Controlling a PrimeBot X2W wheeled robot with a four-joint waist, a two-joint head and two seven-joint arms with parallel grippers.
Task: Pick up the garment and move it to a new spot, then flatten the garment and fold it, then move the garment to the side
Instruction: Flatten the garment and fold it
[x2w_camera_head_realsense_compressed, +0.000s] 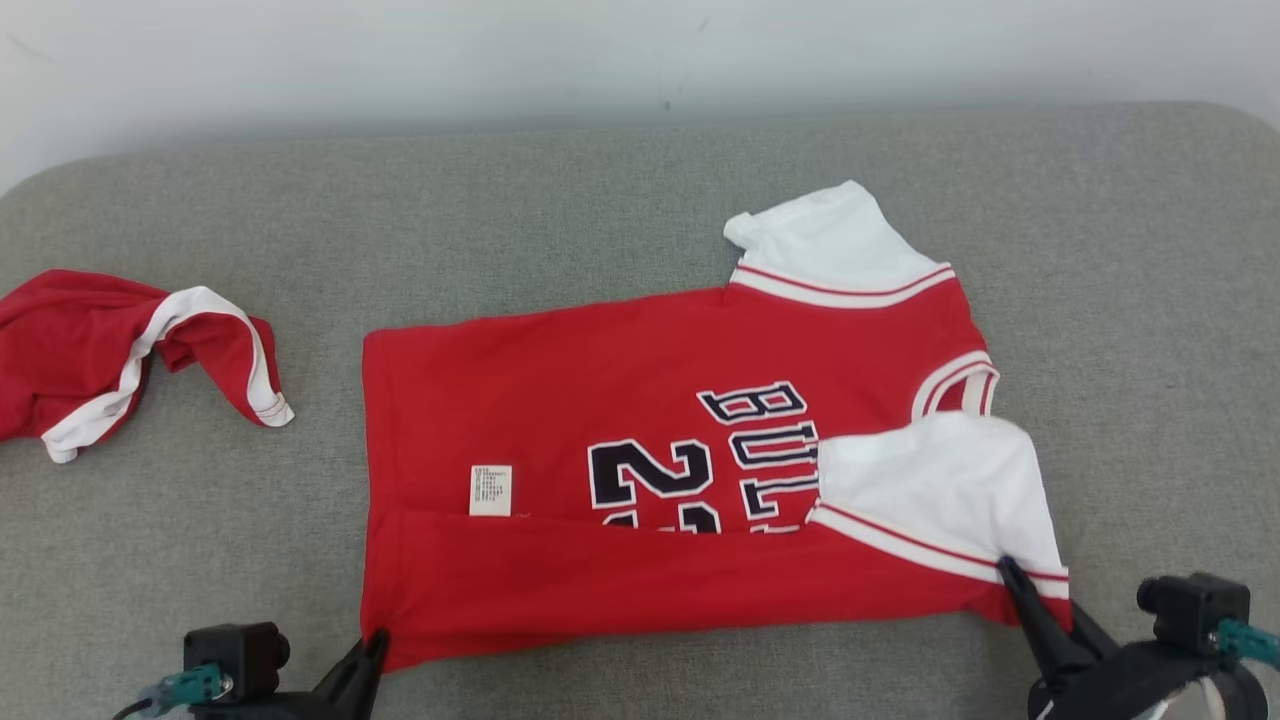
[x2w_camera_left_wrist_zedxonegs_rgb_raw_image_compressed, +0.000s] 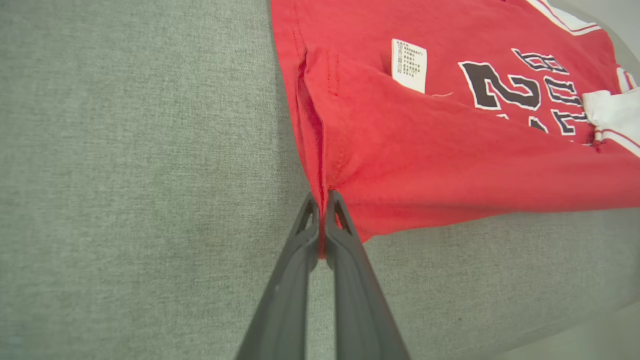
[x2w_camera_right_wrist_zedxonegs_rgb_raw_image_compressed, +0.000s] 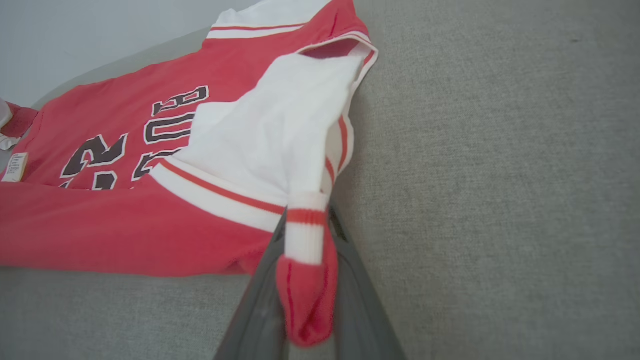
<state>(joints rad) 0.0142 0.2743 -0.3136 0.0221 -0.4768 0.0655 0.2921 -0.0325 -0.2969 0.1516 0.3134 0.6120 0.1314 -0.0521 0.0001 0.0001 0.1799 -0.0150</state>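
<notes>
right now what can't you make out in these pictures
Print on the shirt: head view, lower part covered by the folded red edge and white sleeve.
Writing on the label: head view, too small.
Part of the red and white cloth: head view, cut off by the left edge.

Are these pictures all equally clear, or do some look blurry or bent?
Head view: soft even light, jersey lettering crisp, faint shadows. Left wrist view: wide lens bends the cushion edge at lower right; left hand looks soft near the lens. Right wrist view: cloth pinched in the right hand blurs close up.
</notes>
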